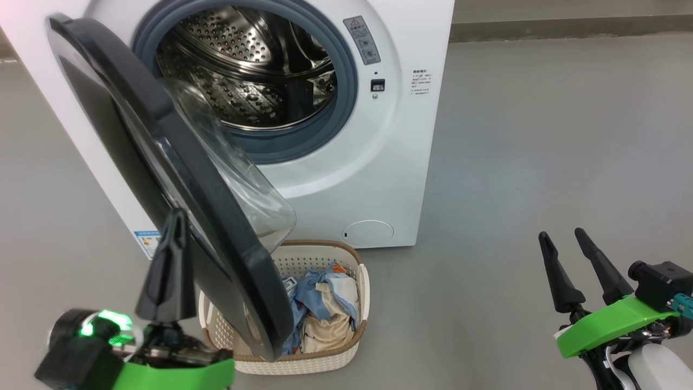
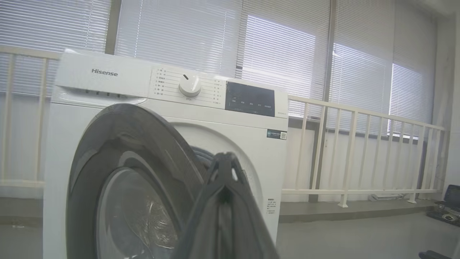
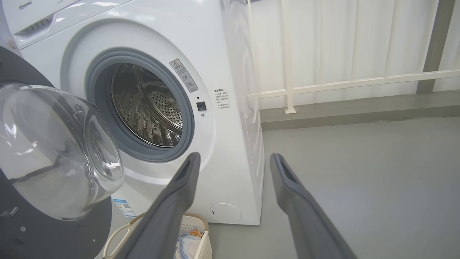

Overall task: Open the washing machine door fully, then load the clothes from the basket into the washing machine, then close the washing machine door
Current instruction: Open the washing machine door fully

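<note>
Floor [image 1: 541, 135]: grey concrete, carrying big white front-loading washing machine [image 1: 379, 179] and small cream perforated plastic basket [image 1: 303, 365] at its foot.
Door [image 1: 241, 257]: glossy black, round, half open over basket's left edge.
Clothes [image 1: 325, 309]: blue-and-beige fabric bundle inside basket.
Left fingers [image 1: 169, 265]: pressed together, empty, beside Door's outer face.
Right fingers [image 1: 560, 276]: spread, well apart.
Risk: pushing from outside likely shuts Door, blocking Clothes.

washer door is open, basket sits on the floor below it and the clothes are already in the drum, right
No: the clothes are in the basket, not the drum, which shows bare steel in the head view. The washing machine door is open and the basket sits on the floor below it.
</note>
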Available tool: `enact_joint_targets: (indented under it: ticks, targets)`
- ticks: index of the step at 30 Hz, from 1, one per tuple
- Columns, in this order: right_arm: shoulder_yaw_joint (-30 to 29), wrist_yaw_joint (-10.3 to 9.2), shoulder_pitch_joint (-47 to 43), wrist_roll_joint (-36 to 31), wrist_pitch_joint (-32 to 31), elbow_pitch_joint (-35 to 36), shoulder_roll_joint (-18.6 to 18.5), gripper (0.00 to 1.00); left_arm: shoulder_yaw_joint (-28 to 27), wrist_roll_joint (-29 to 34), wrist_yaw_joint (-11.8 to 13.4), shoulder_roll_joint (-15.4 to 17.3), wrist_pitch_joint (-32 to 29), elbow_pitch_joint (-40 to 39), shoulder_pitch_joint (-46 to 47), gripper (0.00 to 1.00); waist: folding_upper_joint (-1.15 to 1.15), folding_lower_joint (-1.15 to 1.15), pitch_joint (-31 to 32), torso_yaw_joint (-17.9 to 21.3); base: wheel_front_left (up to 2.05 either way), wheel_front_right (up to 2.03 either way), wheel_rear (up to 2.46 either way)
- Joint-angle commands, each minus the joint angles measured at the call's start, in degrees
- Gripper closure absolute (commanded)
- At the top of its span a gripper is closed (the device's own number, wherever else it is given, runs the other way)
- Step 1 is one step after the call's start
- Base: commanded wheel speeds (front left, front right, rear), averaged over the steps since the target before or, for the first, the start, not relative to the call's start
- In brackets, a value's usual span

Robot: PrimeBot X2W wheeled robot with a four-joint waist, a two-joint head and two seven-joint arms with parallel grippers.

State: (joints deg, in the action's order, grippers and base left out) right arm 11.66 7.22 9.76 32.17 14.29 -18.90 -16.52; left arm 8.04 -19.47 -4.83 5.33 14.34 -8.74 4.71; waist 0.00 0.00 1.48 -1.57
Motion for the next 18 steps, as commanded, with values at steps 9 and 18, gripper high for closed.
enact_joint_targets:
  ticks: [9,18]
  targets:
    - [1.66,0.26,0.18,0.29,0.71,1.40,-0.29,0.00,9.19,-0.71,-1.37,-0.72,-6.56,-8.18,2.55,1.00,0.00,0.00,-0.27,0.90,0.00,0.00,0.00]
    - [1.67,0.26,0.36,0.43,0.71,1.44,0.09,0.00,14.78,-3.47,-1.91,-0.76,-10.59,0.16,0.90,1.00,0.00,0.00,-1.06,2.43,0.00,0.00,0.00]
